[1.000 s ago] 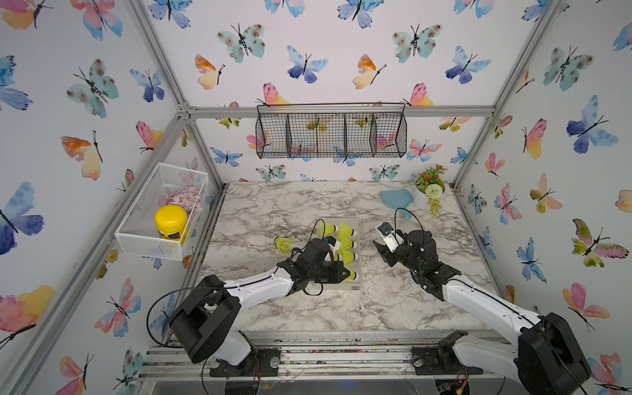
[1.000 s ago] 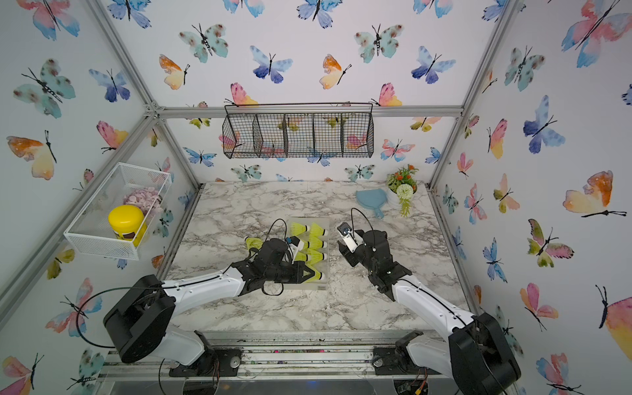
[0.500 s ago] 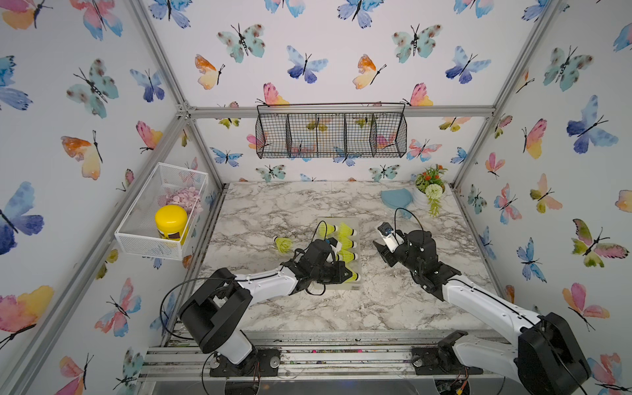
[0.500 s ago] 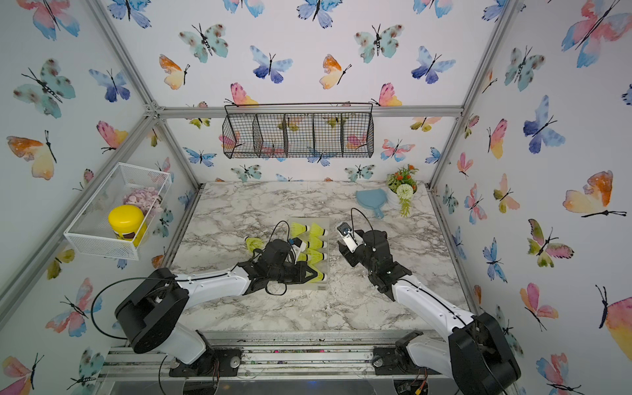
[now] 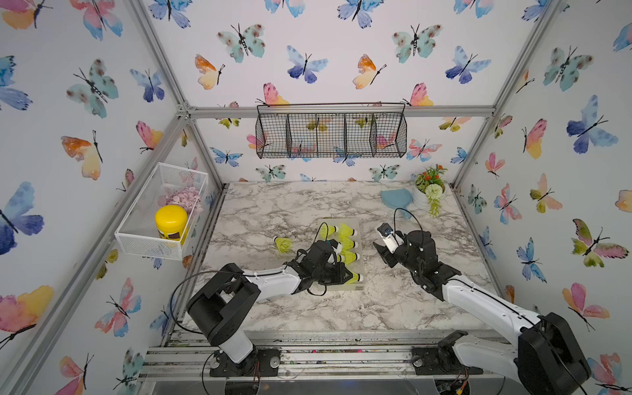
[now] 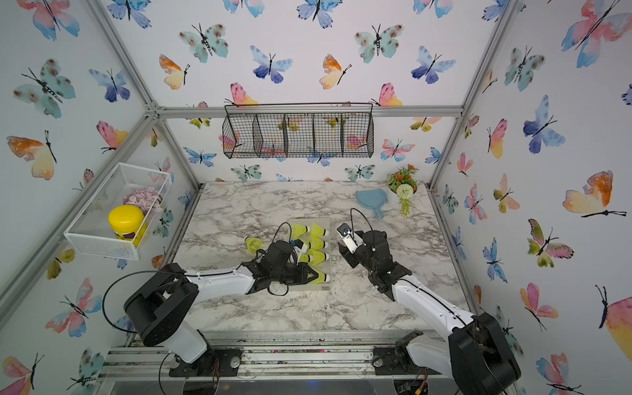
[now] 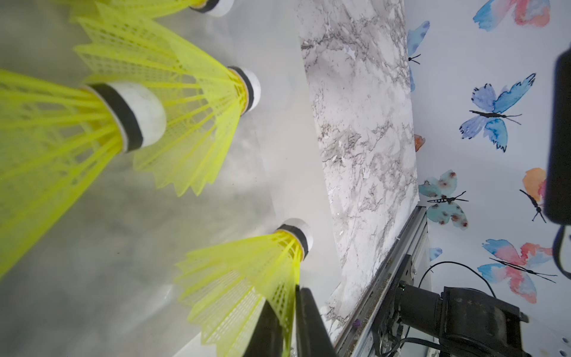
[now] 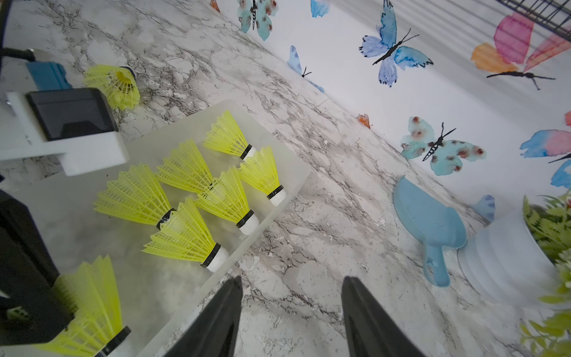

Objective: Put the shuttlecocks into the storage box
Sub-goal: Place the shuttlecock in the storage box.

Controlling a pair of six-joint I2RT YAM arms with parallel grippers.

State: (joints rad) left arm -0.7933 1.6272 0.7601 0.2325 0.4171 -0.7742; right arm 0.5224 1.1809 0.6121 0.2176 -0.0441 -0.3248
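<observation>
Centre of a top view: left tool (image 5: 346,275), narrow, pinching skirt of lowermost shuttlecock (image 5: 355,278) inside storage box (image 5: 357,222). Advised: open fully, withdraw straight up. Also: right tool (image 8: 292,281), wide, empty; stray shuttlecock (image 5: 283,244) outside, left of box.

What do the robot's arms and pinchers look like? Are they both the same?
Yes, they match. The left arm and right arm have smooth white tubes joined by chunky black joints, with thin black cables looping off. The left gripper and right gripper each end in two black pointed fingers.
</observation>
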